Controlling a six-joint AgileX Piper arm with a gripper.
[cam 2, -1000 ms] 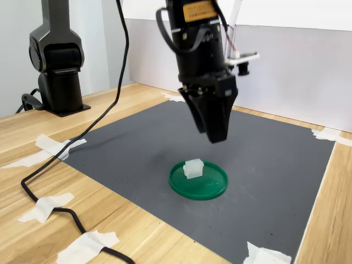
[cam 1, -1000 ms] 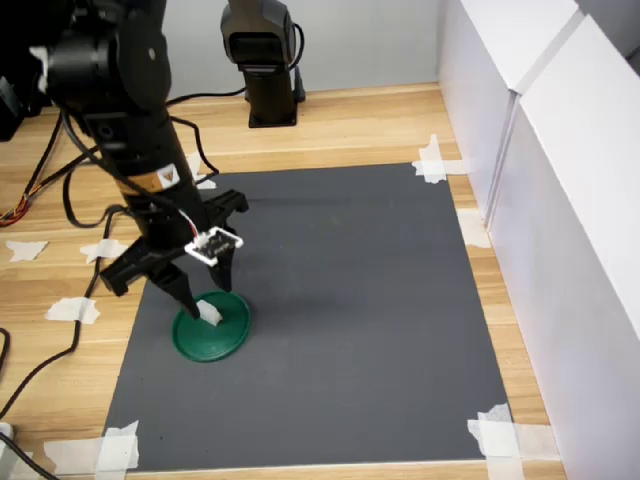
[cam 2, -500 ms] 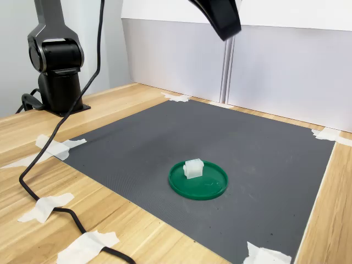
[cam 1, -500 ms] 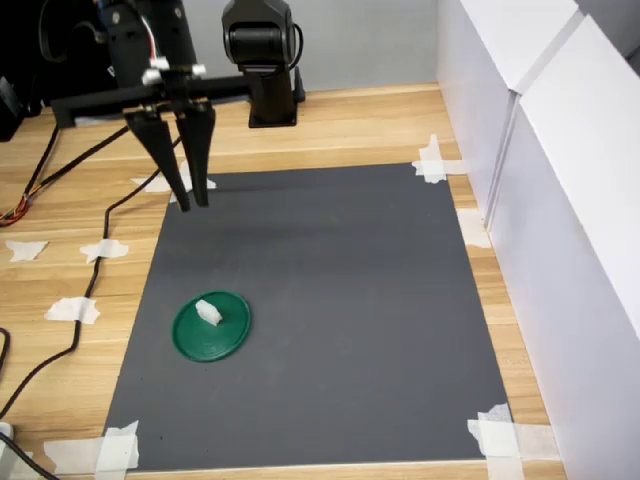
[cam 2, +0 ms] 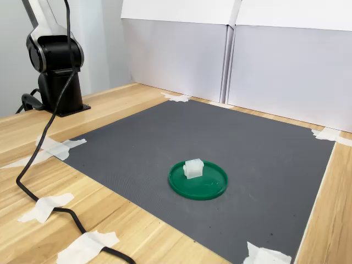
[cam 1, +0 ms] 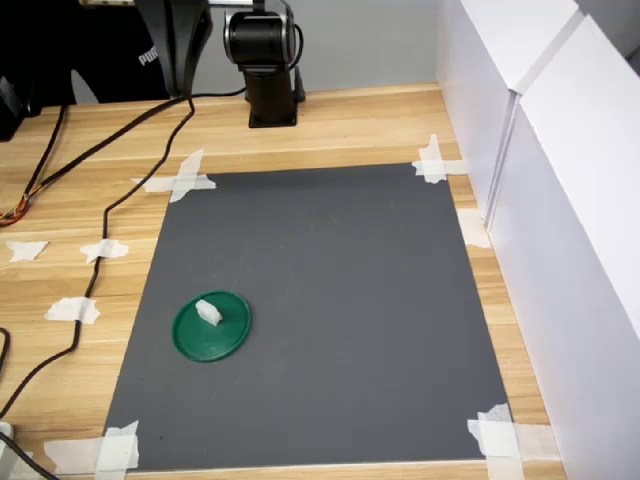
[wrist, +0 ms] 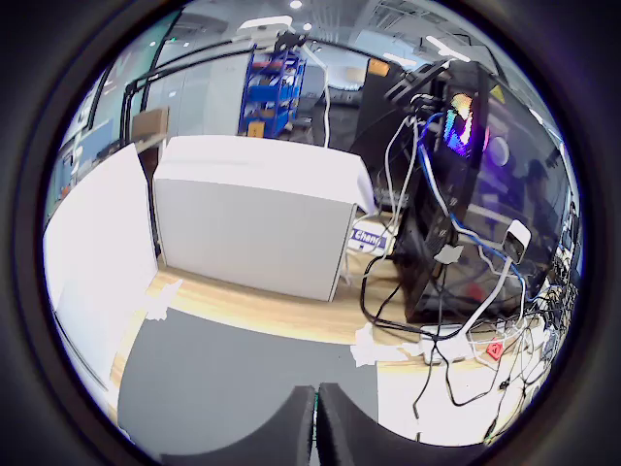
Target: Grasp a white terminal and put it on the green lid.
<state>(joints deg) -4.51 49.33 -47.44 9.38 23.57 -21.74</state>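
Observation:
The white terminal (cam 1: 208,311) rests on the green lid (cam 1: 226,338), which lies flat on the grey mat near the first exterior view's lower left. In the second exterior view the terminal (cam 2: 193,168) sits left of centre on the lid (cam 2: 212,187). Nothing touches either one. My gripper (wrist: 315,427) appears in the wrist view and at the top edge of the first exterior view, its two dark fingers pressed together with nothing between them, high over the mat and facing the white walls. Neither the lid nor the terminal shows in the wrist view.
The grey mat (cam 1: 330,290) is taped to a wooden table. White box walls (cam 1: 540,150) line the first exterior view's right. The black arm base (cam 1: 265,60) stands at the back. A black cable (cam 1: 95,230) trails over the table in the first exterior view's left.
The gripper rose from just above the lid, moved up and back, and left the second exterior view. The terminal stays on the lid where it was.

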